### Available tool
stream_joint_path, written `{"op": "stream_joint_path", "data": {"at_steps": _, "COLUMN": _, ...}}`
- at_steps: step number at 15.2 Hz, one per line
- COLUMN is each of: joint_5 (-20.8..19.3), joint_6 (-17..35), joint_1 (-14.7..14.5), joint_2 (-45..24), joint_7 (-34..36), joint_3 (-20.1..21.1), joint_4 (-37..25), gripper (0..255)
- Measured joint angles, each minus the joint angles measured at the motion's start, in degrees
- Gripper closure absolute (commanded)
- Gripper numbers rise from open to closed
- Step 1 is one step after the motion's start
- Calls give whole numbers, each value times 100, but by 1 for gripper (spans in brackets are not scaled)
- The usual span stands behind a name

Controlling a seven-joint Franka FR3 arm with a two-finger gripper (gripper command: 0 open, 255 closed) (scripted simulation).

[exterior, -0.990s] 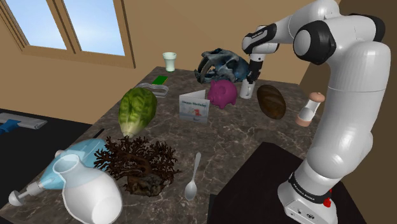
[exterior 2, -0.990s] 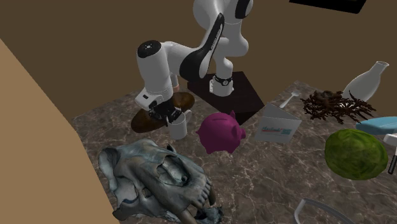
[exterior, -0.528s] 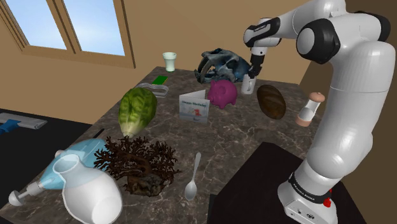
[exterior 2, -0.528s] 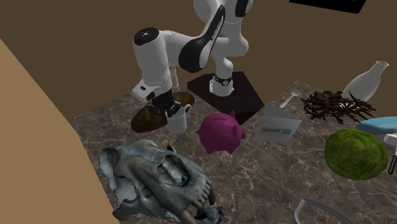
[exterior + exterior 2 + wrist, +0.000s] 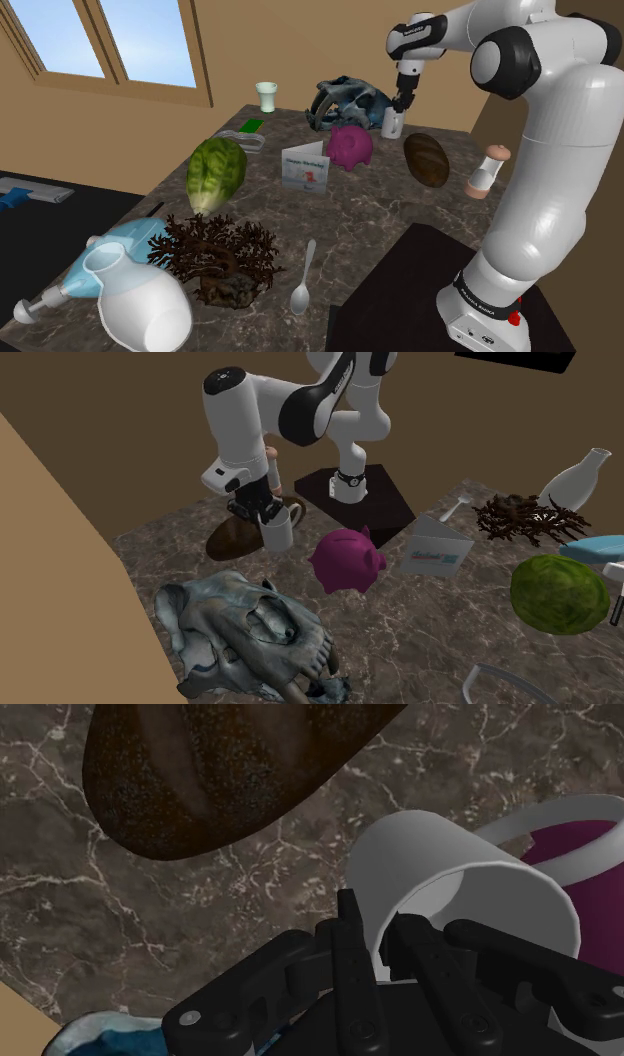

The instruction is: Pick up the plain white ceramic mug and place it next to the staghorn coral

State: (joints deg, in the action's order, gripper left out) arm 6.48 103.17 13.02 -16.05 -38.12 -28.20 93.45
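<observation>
The plain white mug [image 5: 392, 125] hangs a little above the marble table [image 5: 370, 215], with my gripper [image 5: 401, 104] shut on its rim from above. From the second exterior view the mug [image 5: 276, 533] dangles under the gripper [image 5: 266, 512], between the brown loaf and the pink piggy bank. In the wrist view, the gripper [image 5: 373, 930] pinches the wall of the mug [image 5: 440, 869], one finger inside and one outside. The dark brown staghorn coral [image 5: 216, 254] stands at the table's near end, far from the mug; the same coral [image 5: 525, 517] appears at the second exterior view's right.
Below the mug are a pink piggy bank [image 5: 350, 147], a brown loaf [image 5: 427, 158] and an animal skull [image 5: 345, 100]. Between mug and coral lie a folded card [image 5: 305, 168], a green cabbage [image 5: 215, 172] and a spoon [image 5: 303, 280]. A white vase [image 5: 140, 300] lies beside the coral.
The gripper has risen with the mug clasped in it, lifting the mug off the table. Everything else on the table stayed in place.
</observation>
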Motion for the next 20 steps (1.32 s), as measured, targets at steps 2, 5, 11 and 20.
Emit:
{"op": "stream_joint_path", "data": {"at_steps": 2, "joint_5": -10, "joint_6": -158, "joint_1": 8, "joint_2": 16, "joint_7": 3, "joint_3": -7, "joint_4": -143, "gripper": 255}}
{"op": "stream_joint_path", "data": {"at_steps": 5, "joint_5": -30, "joint_6": -375, "joint_1": 8, "joint_2": 51, "joint_7": 20, "joint_3": -14, "joint_4": -331, "gripper": 255}}
{"op": "stream_joint_path", "data": {"at_steps": 11, "joint_5": -23, "joint_6": -855, "joint_1": 50, "joint_2": 18, "joint_7": 18, "joint_3": -28, "joint_4": -841, "gripper": 255}}
{"op": "stream_joint_path", "data": {"at_steps": 20, "joint_5": -38, "joint_6": -1459, "joint_1": 54, "joint_2": 47, "joint_7": 73, "joint_3": -33, "joint_4": -1422, "gripper": 255}}
